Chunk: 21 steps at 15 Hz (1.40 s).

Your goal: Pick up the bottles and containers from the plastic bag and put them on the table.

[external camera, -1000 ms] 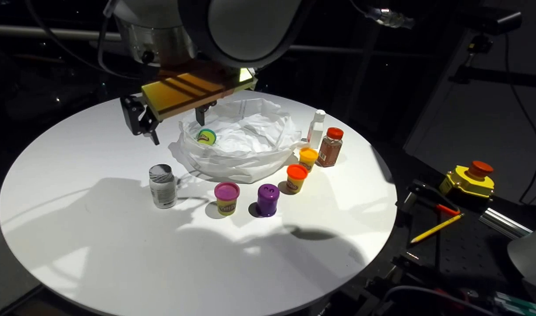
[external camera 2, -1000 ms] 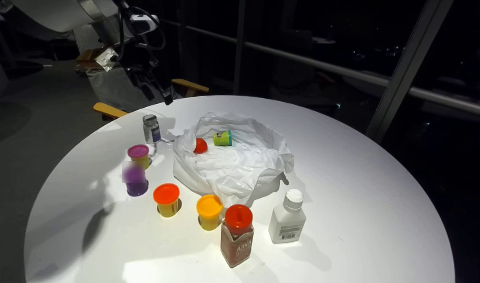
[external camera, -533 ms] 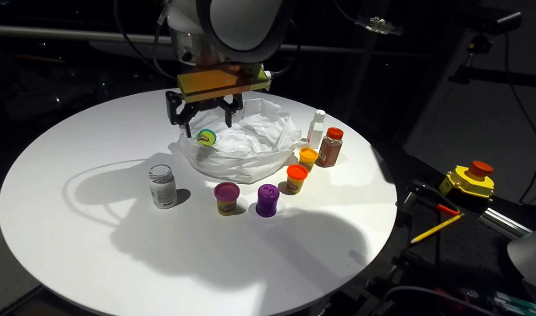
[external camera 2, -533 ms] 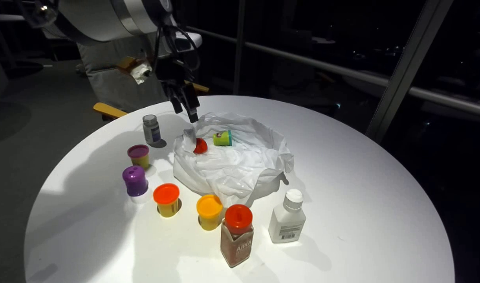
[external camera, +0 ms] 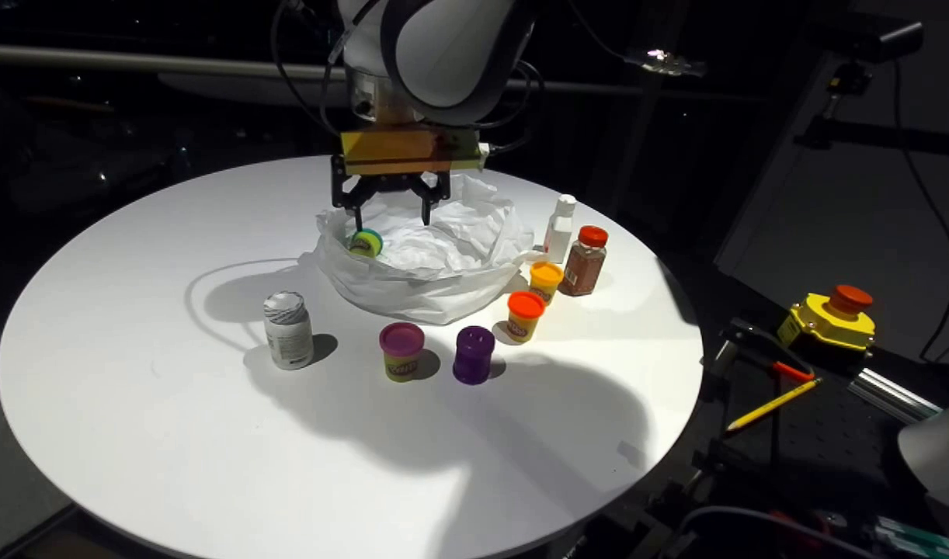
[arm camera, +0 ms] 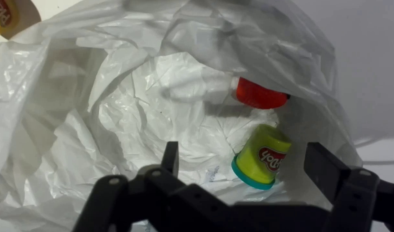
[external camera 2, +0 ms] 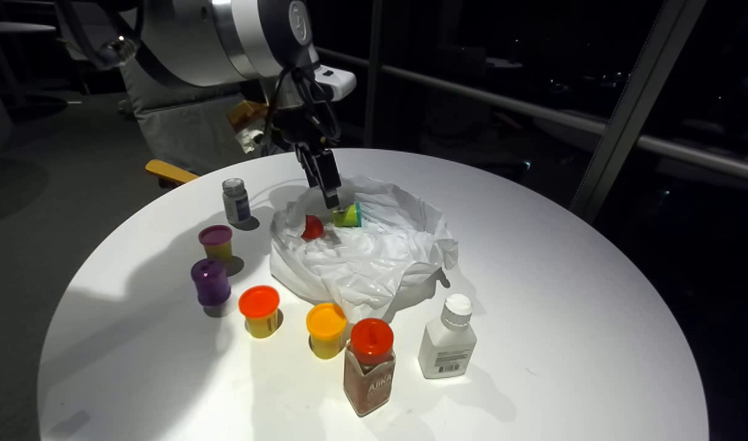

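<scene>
A: Where do we see the black two-fingered end effector [external camera: 393,224]?
B: Above the wrinkled translucent white plastic bag [external camera: 424,293], fingers spread apart.
A: And inside the bag?
B: We note a yellow-green cylindrical tub with a teal lid [arm camera: 261,156], on its side, near a red object [arm camera: 260,96], partly hidden.
A: On the round white surface [external camera: 156,442]?
B: We count seven standing, including a square brown jar with a red cap [external camera 2: 369,375].
</scene>
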Available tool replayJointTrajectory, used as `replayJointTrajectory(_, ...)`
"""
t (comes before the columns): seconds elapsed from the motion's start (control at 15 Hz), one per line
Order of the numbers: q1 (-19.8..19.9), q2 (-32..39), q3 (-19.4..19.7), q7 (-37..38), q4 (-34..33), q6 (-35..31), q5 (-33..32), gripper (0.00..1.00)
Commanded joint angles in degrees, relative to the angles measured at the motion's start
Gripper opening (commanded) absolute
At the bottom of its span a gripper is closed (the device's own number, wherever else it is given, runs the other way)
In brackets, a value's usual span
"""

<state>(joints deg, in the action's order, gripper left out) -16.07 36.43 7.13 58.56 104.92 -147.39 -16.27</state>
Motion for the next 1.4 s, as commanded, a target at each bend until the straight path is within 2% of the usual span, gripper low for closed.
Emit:
replayJointTrajectory(0.0,-1.04,2.28,1.36,2.21,-2.41,-0.13,1.25,1.0)
replayJointTrajectory(0.53,-1.56,7.32,2.39,4.03,-7.02,-3.16,1.08,1.0)
replayJointTrajectory(1.33,-0.56,15.05,2.85,4.24,-17.36,-0.63,6.5,1.0)
